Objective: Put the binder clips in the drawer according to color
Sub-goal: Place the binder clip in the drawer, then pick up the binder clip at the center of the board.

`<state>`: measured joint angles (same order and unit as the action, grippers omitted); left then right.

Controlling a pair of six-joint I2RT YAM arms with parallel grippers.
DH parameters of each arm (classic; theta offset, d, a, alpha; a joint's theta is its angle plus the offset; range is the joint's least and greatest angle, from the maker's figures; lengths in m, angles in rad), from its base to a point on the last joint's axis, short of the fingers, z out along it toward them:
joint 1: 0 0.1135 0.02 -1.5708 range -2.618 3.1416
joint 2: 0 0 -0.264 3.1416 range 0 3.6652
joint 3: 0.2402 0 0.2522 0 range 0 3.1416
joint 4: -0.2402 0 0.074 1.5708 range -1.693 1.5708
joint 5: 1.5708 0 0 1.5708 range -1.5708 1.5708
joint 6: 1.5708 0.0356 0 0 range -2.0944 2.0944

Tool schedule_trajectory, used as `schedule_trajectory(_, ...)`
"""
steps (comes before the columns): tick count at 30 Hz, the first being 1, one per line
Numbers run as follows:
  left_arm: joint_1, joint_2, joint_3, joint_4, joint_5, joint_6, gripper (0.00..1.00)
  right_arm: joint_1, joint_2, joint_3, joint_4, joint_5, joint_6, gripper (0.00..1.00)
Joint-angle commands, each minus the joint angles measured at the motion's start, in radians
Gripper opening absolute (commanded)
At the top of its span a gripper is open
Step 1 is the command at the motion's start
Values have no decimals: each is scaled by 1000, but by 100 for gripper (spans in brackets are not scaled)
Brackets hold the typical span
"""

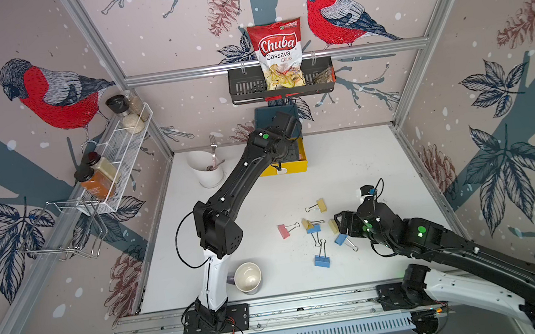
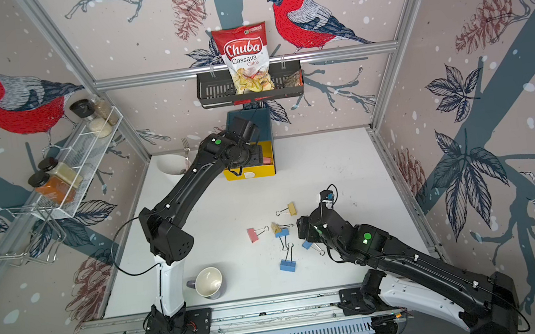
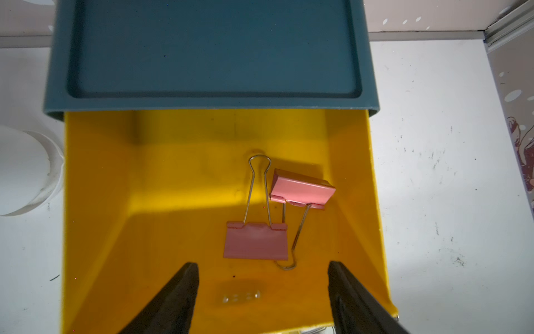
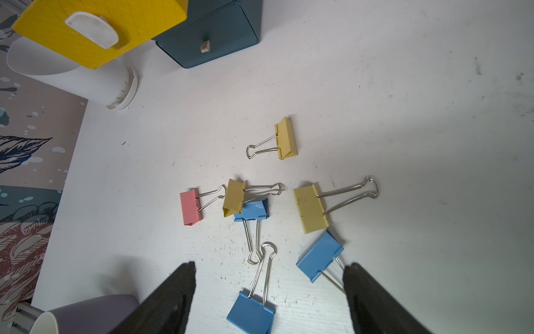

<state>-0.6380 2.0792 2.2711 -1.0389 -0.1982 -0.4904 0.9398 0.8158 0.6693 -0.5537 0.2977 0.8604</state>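
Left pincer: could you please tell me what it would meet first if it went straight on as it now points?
Probably the nearer pink clip, lying flat in the open yellow drawer ahead of the open left pincer; depth is unclear, so the drawer floor might come first.

Left arm point(image 1: 227, 193): stretched forward, elbow raised.
Left gripper point(image 3: 263, 269): pointing down, jaws parted (nothing between them).
Right arm point(image 1: 441, 240): low, reaching inward.
Right gripper point(image 4: 268, 267): tilted down, jaws spread wide, empty.
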Motion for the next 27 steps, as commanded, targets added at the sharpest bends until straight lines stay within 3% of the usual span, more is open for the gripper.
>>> schedule_trajectory(1, -8, -53, -5, 10, -52, 41, 75, 1, 1, 6, 31, 0, -22, 86)
schedule_trajectory(7, -14, -223, -210, 76, 8, 177, 76, -1, 1, 11, 47, 1, -38, 86)
schedule_trajectory(11, -33, -376, -474, 136, 119, 286, 75, -15, -1, 21, 61, -7, -69, 87)
schedule_trajectory(19, -181, -606, -989, 268, 75, 463, 75, -60, -4, 69, 79, -38, -130, 88)
schedule_trajectory(27, -222, -577, -1132, 269, 107, 651, 80, -73, 13, 112, 85, -46, -144, 88)
